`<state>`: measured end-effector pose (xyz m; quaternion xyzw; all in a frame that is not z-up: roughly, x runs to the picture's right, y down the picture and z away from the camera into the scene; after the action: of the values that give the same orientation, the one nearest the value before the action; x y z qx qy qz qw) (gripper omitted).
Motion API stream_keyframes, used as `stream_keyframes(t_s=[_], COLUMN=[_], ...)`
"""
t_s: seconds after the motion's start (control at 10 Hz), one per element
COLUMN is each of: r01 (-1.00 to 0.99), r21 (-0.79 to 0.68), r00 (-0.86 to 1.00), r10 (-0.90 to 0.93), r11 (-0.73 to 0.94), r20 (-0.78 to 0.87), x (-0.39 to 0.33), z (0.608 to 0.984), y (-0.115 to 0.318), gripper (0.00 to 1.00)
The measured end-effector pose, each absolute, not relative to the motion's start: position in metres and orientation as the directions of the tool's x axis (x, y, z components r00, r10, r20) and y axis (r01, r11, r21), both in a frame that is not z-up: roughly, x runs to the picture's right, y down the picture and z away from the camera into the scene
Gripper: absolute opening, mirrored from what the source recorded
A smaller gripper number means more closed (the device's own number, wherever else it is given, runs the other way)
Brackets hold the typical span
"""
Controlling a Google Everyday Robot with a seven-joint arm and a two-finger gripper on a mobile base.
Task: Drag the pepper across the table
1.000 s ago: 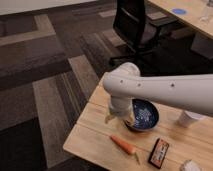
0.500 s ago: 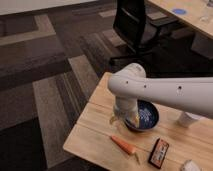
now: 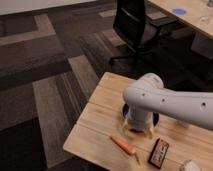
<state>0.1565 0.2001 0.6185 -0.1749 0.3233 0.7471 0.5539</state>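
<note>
The pepper (image 3: 124,145), slender and orange-red with a pale stem end, lies near the front edge of the light wooden table (image 3: 100,125). My gripper (image 3: 137,131) hangs at the end of the white arm, just above and behind the pepper, pointing down. Its two fingertips (image 3: 124,126) stand apart, open, with nothing between them. The pepper is untouched.
A dark blue bowl (image 3: 156,119) sits mostly hidden behind the arm. A dark packet with orange markings (image 3: 159,152) lies right of the pepper, and a white object (image 3: 189,166) is at the front right. Beyond the table stand a black office chair (image 3: 135,25) and a pale desk (image 3: 190,17).
The arm has swung forward, moving over the bowl and covering it. The gripper now hangs closer to the pepper. The pepper and packet have not moved.
</note>
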Motion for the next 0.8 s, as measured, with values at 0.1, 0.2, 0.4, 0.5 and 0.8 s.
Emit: stream_keyframes(t_s=[0.1,0.2,0.4,0.5,0.8], r01=[-0.937,-0.93,-0.922,-0.913,-0.877], r21=[0.297,0.315,0.339,0.368,0.447], r00=[-0.335,-0.353,-0.369,-0.384,-0.453], r10=[0.709,0.699,0.684,0.666,0.615], r11=[-0.183,-0.19,-0.186,-0.174,-0.176], r20=[-0.621,-0.621,-0.63,-0.639,-0.646], x=[0.162,0.174,0.189,0.204,0.232], z=[0.617,0.615,0.613,0.613,0.626], y=[0.213,0.228,0.246,0.261,0.285], gripper=[0.65,0.65,0.65,0.65,0.65])
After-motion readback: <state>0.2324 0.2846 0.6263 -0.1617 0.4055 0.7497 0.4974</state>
